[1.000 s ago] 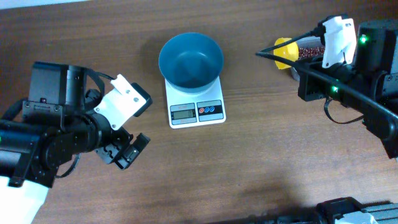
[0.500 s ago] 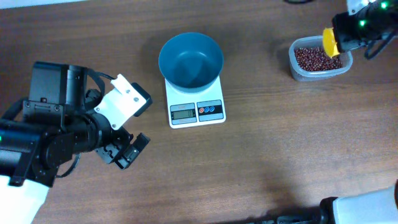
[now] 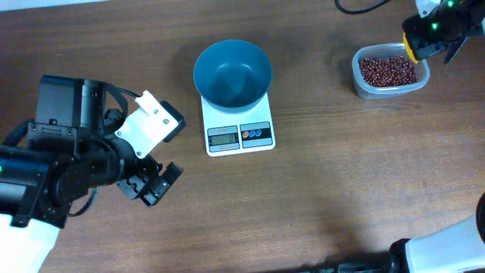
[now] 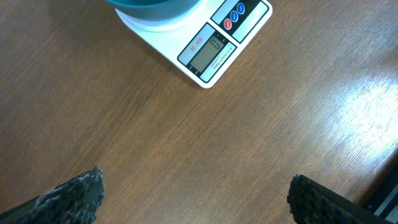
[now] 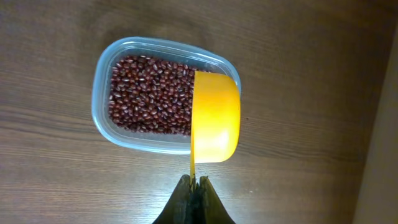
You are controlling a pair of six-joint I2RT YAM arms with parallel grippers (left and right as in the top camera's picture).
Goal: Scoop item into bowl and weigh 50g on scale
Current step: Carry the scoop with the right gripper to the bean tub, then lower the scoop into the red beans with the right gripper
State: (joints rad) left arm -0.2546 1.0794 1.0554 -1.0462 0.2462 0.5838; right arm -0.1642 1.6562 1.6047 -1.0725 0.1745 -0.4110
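Note:
The blue bowl (image 3: 233,73) stands empty on the white scale (image 3: 238,123); the scale's display and part of the bowl also show in the left wrist view (image 4: 208,51). The red-brown beans (image 3: 386,70) (image 5: 152,93) fill a clear tub (image 3: 389,92) (image 5: 102,78) at the far right. My right gripper (image 3: 424,34) (image 5: 194,182) is shut on the thin handle of a yellow scoop (image 3: 410,46) (image 5: 215,116), whose cup hangs on its side over the tub's right end. My left gripper (image 3: 155,184) (image 4: 196,196) is open and empty above bare table, left of and nearer than the scale.
The wooden table (image 3: 341,174) goes on behind the tub. A pale surface edge (image 5: 382,124) shows at the right of the right wrist view.
My right arm has swung from beside the scale's right back to the far right corner, carrying the yellow scoop over the bean tub. The left arm has not moved.

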